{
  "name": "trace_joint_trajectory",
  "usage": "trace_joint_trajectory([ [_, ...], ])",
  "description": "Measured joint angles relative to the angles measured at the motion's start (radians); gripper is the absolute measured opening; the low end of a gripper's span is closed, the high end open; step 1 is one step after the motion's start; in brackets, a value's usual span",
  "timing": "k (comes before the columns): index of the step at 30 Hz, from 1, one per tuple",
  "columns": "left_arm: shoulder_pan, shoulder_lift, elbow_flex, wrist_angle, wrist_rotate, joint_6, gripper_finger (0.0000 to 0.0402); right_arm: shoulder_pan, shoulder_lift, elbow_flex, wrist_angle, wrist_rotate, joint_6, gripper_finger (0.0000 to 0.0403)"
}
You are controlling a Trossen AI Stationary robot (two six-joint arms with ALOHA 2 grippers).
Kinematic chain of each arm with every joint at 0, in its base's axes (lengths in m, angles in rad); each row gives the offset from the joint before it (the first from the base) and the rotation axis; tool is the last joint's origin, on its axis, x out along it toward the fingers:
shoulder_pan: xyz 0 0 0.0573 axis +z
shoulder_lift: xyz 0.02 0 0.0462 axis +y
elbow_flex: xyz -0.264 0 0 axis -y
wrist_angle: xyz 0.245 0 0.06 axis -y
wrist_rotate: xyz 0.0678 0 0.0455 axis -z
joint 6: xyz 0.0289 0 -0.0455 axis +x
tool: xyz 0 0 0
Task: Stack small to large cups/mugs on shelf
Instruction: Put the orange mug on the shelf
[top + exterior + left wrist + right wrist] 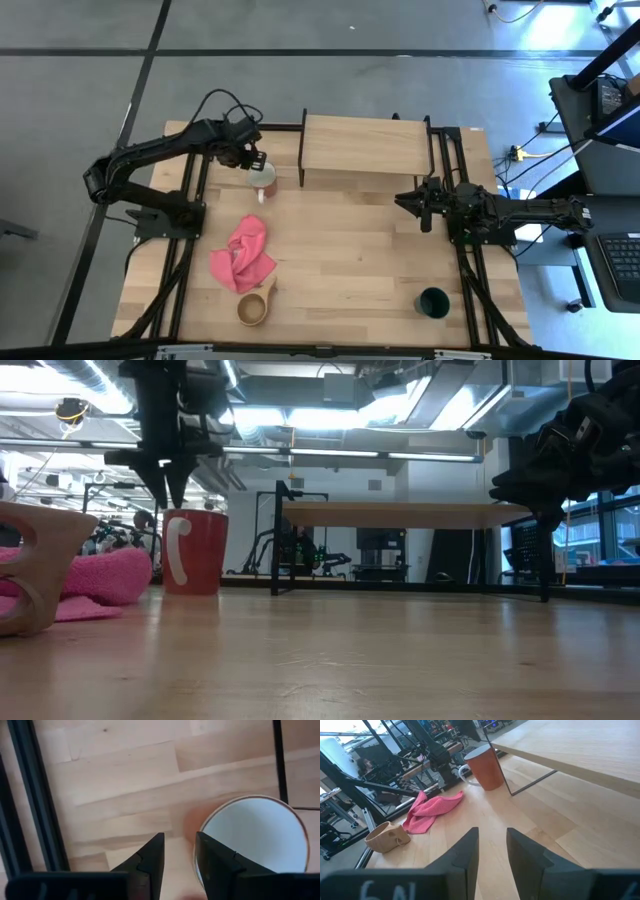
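The red mug (262, 181) with a white inside stands upright on its base on the table, left of the shelf (365, 143); it also shows in the low view (195, 552). My left gripper (170, 500) points down just above the mug's rim (199, 845), narrowly open, one finger over the rim's edge and one outside it. The tan wooden cup (254, 308) stands near the front edge. The dark green cup (433, 302) stands at the front right. My right gripper (412, 207) waits narrowly open and empty, in front of the shelf's right end.
A pink cloth (243, 256) lies crumpled between the red mug and the wooden cup. The shelf's thin black legs (532, 781) stand close to the mug. Black frame rails (190, 215) run along the table's left and right sides.
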Motion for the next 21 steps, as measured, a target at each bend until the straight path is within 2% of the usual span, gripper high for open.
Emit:
trace_joint_trajectory([
  [13,-0.082,0.001,0.000,-0.002,0.008,-0.071,0.0103,0.000,0.000,0.000,0.000,0.000,0.000,0.0101],
  [21,-0.077,0.001,-0.052,-0.010,0.048,-0.101,0.0103,0.000,0.000,0.000,0.000,0.000,0.000,0.0101],
])
